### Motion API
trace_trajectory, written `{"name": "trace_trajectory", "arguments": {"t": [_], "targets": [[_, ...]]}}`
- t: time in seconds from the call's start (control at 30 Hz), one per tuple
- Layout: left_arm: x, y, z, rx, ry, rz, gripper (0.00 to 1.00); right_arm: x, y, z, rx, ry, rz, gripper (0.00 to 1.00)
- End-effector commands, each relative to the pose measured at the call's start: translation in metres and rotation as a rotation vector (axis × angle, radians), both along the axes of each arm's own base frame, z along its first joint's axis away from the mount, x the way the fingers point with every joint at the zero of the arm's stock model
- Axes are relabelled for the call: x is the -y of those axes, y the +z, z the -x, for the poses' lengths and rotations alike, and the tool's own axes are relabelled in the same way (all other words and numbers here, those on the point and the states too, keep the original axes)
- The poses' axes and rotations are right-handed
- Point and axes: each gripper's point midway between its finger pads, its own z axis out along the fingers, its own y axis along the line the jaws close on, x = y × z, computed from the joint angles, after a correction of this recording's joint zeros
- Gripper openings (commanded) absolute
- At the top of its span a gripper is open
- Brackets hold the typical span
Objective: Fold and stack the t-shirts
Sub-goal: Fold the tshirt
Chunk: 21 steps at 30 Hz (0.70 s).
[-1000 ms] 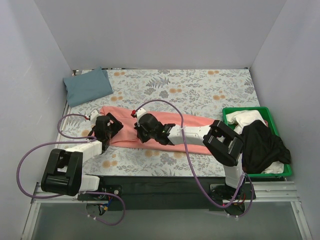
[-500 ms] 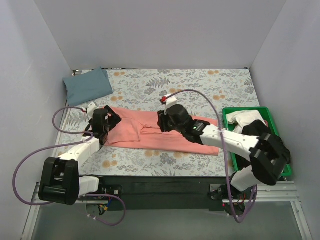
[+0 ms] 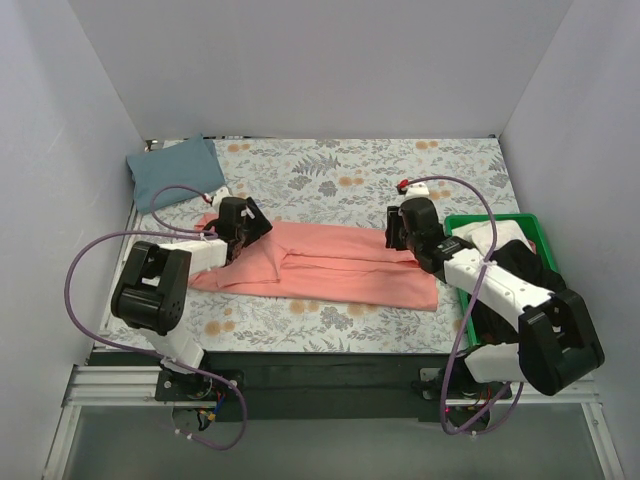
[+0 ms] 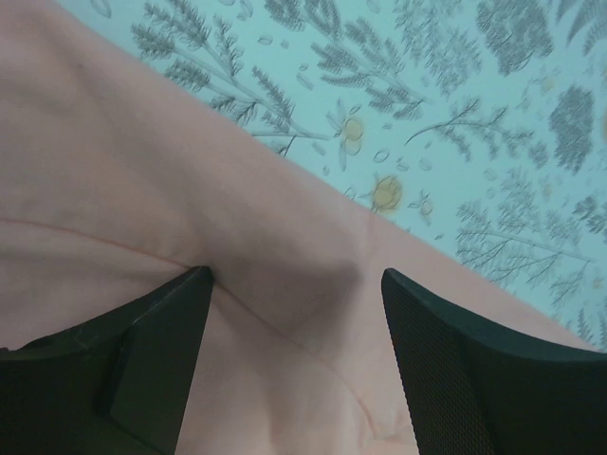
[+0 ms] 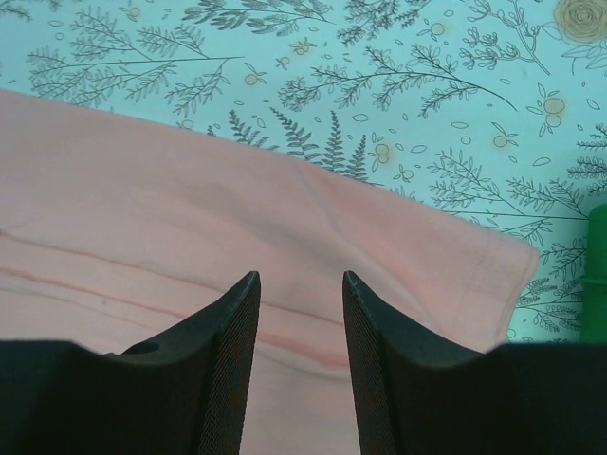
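1. Across the middle of the floral-print cloth (image 3: 380,180), the coral-pink t-shirt (image 3: 330,268) lay flat as a long band running left to right.
2. At the shirt's left end, the left gripper (image 3: 243,222) sat low over the pink fabric. The left wrist view showed its two fingers (image 4: 156,355) spread wide and released, with a soft ridge of pink cloth between them and nothing pinched.
3. At the shirt's far right corner, the right gripper (image 3: 400,230) hung over the fabric. In the right wrist view its fingers (image 5: 220,370) stood a narrow gap apart, unclenched, and pink cloth with a stitched seam showed through the gap.
4. Whether either pair of fingertips touched the fabric could not be told.
5. The slate blue-grey t-shirt (image 3: 175,172) lay folded at the far left corner of the cloth, apart from the pink one.
6. The green bin (image 3: 545,349) stood at the right edge of the table, just beside the pink shirt's right end. It held a black garment (image 3: 525,285) and a white garment (image 3: 490,238).
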Motion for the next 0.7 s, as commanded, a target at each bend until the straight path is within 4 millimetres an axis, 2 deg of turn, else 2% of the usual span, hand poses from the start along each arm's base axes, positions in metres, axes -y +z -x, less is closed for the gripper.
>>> {"name": "trace_trajectory", "arguments": {"t": [0.0, 0.17, 0.27, 0.47, 0.67], "targets": [[0.004, -0.001, -0.010, 0.003, -0.009, 0.007, 0.72, 0.007, -0.018, -0.003, -0.043, 0.006, 0.014, 0.46], [-0.011, -0.023, 0.004, -0.050, 0.025, -0.054, 0.73, 0.024, -0.048, -0.003, -0.115, -0.032, 0.055, 0.43], [-0.020, -0.027, 0.015, -0.063, 0.039, -0.080, 0.73, 0.033, -0.060, -0.002, -0.141, -0.046, 0.074, 0.43], [-0.037, -0.026, 0.029, -0.071, 0.073, -0.120, 0.74, 0.043, -0.078, 0.007, -0.186, -0.055, 0.096, 0.42], [-0.047, -0.025, 0.035, -0.076, 0.092, -0.126, 0.75, 0.040, -0.090, 0.023, -0.233, -0.032, 0.065, 0.40]]}}
